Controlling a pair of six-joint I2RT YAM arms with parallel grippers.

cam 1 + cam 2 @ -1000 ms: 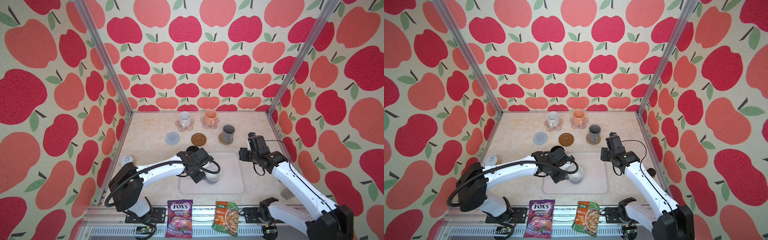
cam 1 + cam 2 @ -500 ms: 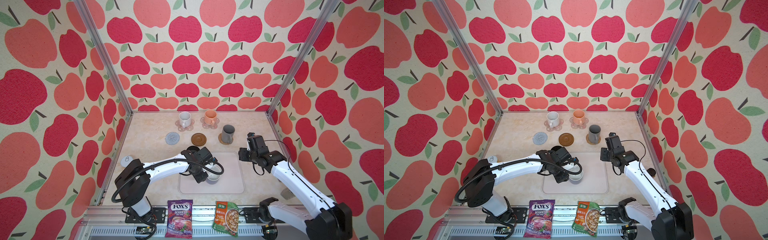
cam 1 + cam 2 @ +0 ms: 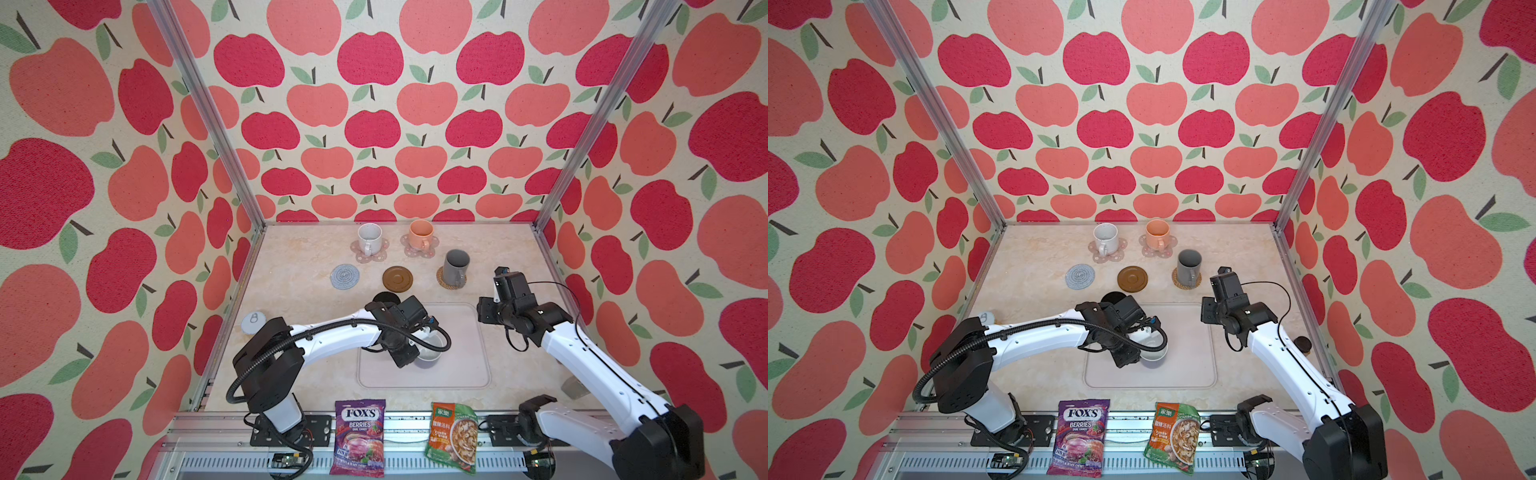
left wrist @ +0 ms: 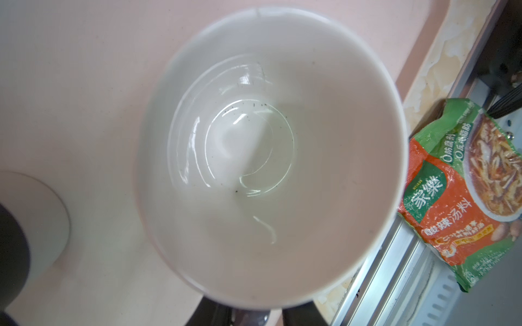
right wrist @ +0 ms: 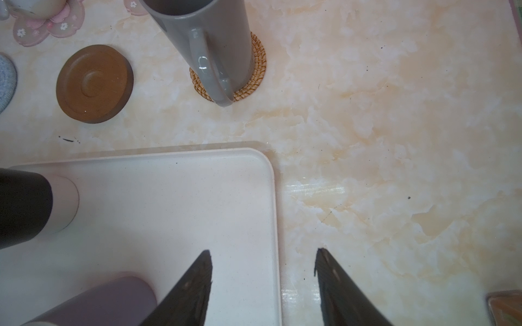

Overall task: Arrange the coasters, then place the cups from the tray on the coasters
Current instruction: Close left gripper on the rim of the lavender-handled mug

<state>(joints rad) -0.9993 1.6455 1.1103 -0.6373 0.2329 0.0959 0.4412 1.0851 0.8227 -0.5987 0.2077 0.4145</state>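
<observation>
Left wrist view looked straight down into the lavender mug [image 4: 268, 158], its white inside empty. Both top views placed that mug upright near the middle of the tray [image 3: 465, 365], with the left pincer [image 3: 410, 359] down against its left side. Dark parts of the pincer showed at the mug's rim. Whether they had closed on it or merely stood beside it could not be told. The black mug [image 3: 386, 298] stood at the tray's far left corner, untouched.

Beyond the tray's far edge all five coasters lay spread on the desk [image 3: 299, 291]. In the far row the white mug [image 3: 370, 238] sat on the left pink coaster [image 3: 358, 256] and the peach mug [image 3: 420, 235] on the right pink coaster [image 3: 409, 252]. In the nearer row the dark grey mug [image 3: 456, 266] stood on the rattan coaster [image 3: 441, 279] at the right end. The brown coaster [image 3: 397, 278] in the middle and the grey woven coaster [image 3: 345, 276] at the left were bare.

The right pincer [image 5: 262, 271] hung over the tray's far right corner, jaws moderately apart and holding nothing.

By my reading the arranging was unfinished and three of the five mugs were placed. The lavender and black mugs were left to move, with two bare coasters waiting for them.
</observation>
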